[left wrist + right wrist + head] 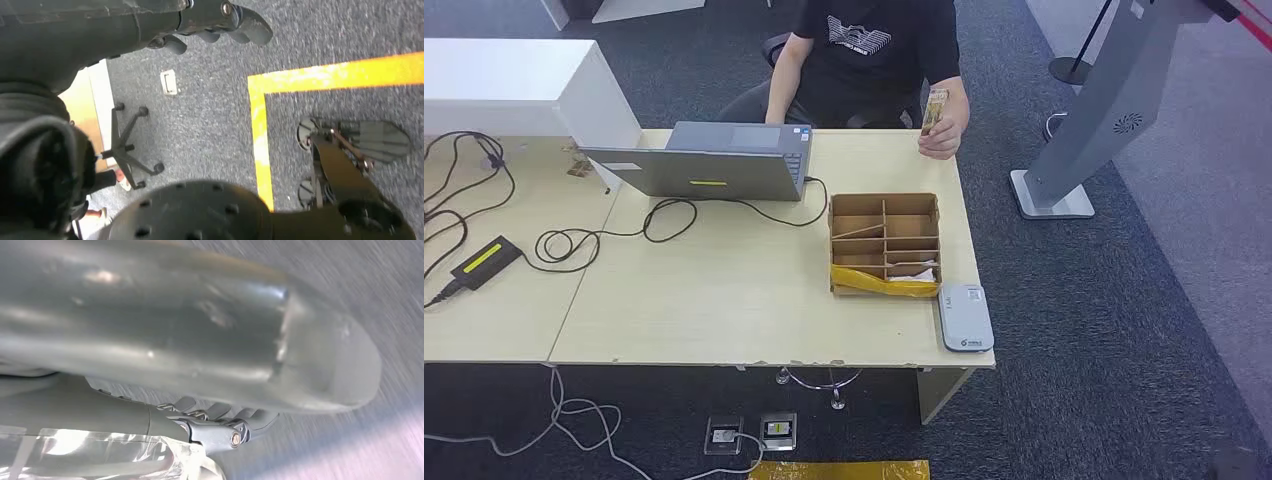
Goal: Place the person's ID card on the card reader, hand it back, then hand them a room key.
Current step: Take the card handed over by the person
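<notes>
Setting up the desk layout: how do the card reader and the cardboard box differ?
The card reader is a flat, closed, grey-white slab; the cardboard box is brown, open-topped and split into compartments. The reader is smaller and lies at the table's near corner, the box farther in. Both rest on the table.

Left hand hanging low over the floor, dark fingers curled in, nothing in them. Right hand also hanging over the floor, mostly hidden behind a thick grey thumb; fingers partly seen, pose not clear.
</notes>
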Robot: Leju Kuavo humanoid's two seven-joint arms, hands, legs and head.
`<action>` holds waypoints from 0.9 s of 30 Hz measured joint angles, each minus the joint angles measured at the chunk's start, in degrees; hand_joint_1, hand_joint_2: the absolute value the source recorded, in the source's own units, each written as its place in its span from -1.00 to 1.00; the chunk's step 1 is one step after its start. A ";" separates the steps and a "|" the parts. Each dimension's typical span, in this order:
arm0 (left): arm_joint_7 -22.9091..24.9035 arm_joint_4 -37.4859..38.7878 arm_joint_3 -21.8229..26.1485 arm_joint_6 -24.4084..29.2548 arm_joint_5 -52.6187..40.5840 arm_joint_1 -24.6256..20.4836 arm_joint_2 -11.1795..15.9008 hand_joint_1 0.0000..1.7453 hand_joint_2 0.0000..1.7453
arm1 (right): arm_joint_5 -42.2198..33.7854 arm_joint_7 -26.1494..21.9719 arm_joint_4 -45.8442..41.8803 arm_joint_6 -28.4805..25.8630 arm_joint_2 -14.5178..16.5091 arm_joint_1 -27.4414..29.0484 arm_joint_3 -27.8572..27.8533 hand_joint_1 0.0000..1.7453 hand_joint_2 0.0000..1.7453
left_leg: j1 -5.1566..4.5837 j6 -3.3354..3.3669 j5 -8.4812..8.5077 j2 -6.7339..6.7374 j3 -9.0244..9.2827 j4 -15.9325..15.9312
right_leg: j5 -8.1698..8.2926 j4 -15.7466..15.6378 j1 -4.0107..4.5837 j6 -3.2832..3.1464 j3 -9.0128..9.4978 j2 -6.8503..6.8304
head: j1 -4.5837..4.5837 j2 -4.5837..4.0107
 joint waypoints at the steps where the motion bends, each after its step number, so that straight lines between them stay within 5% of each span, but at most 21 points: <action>1: 0.05 0.00 0.00 0.12 0.06 0.00 0.04 -1.00 -1.00 | -0.08 -0.26 -0.11 0.28 -0.65 -0.12 -0.59 -1.00 -1.00 | 0.00 0.00 0.00 0.02 0.00 0.00 | 0.01 0.00 0.00 0.02 0.00 0.02 | -0.01 0.00; 7: 1.50 0.00 0.01 2.73 1.14 -0.12 -0.04 -1.00 -1.00 | 0.00 -5.36 -1.07 0.99 -3.99 -2.30 -3.68 -1.00 -1.00 | -0.05 0.08 0.00 0.23 -0.03 0.00 | 0.14 0.02 -0.07 0.15 -0.02 0.27 | -0.13 0.00; 9: 2.33 0.00 0.01 2.62 1.18 -0.17 -0.01 -1.00 -1.00 | -0.10 -1.52 -1.90 -0.20 -6.25 -6.50 -4.49 -1.00 -1.00 | -0.25 0.20 0.11 0.39 -0.13 0.01 | 0.26 0.17 -0.29 0.25 -0.25 0.43 | -0.11 0.00; 12: 3.04 0.00 0.01 1.94 1.22 -0.41 0.27 -1.00 -1.00 | 0.76 9.04 -4.29 0.63 -13.79 -16.45 -4.79 -1.00 -1.00 | -0.77 0.52 0.36 0.57 -0.28 0.03 | 0.38 0.50 -0.81 0.43 -0.72 0.54 | -0.15 0.00; 14: 3.11 0.01 0.02 1.86 1.26 -0.49 0.42 -1.00 -1.00 | 0.31 11.14 -5.77 2.80 -18.17 -22.19 -4.76 -1.00 -1.00 | -0.74 0.58 0.41 0.45 -0.28 0.05 | 0.40 0.45 -0.77 0.46 -0.64 0.40 | -0.05 0.00; 27: -0.41 0.01 -0.02 -2.65 -0.90 -0.29 1.54 -1.00 -1.00 | -3.37 5.46 -8.63 11.68 -32.55 -41.71 -3.14 -1.00 -1.00 | -0.75 0.62 0.45 0.02 -0.40 0.06 | 0.41 0.40 -0.77 0.50 -0.57 -0.02 | -0.11 0.00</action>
